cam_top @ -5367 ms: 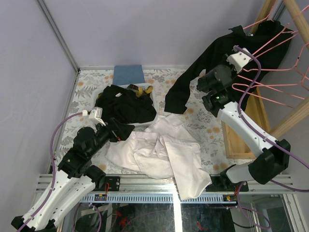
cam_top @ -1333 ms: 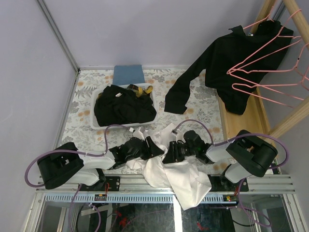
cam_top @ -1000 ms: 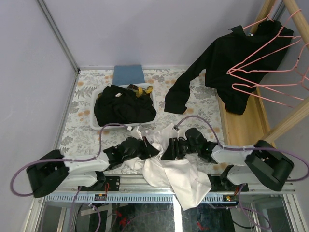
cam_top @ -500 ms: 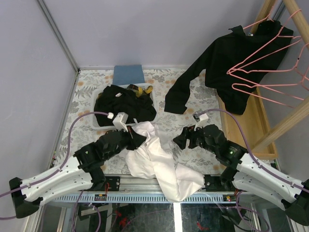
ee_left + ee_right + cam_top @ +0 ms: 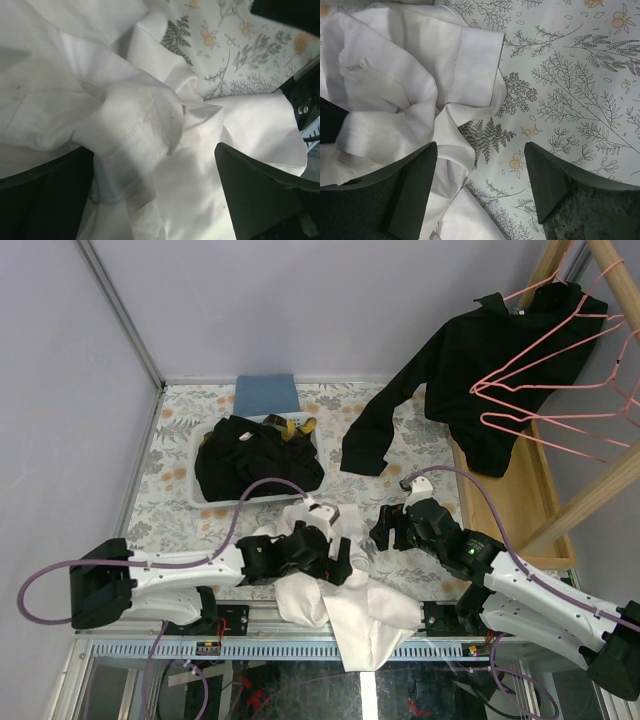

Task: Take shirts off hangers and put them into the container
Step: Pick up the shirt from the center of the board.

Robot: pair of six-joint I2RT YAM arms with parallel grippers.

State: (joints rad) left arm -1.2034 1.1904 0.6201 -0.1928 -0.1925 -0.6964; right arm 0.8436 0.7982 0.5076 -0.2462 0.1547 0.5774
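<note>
Just ahead of the right gripper, a small sewn tag on the white shirt, its print too fine to read; jaws of that gripper spread wide with nothing in them, one finger over the shirt's edge, the other over the bare floral table; a cuffed sleeve lying flat just beyond; left gripper also wide open and empty, set low over the same shirt, crumpled folds bunched between its dark fingers; contact between pads and cloth unclear; both grippers near each other, tips pointing inward from either side of the heap; white shirt heaped on the table at the near edge between the two arms, one part drooping over that edge, wholly outside the container; container just beyond the heap, towards the back left, filled with a black shirt, a strip of yellow-and-black plaid at its far rim; folded blue cloth behind it against the back wall; at the far right, another black shirt hanging on a pink hanger, one sleeve trailing down to the table; more bare pink hangers beside it on the wooden rack, above the long wooden tray
</note>
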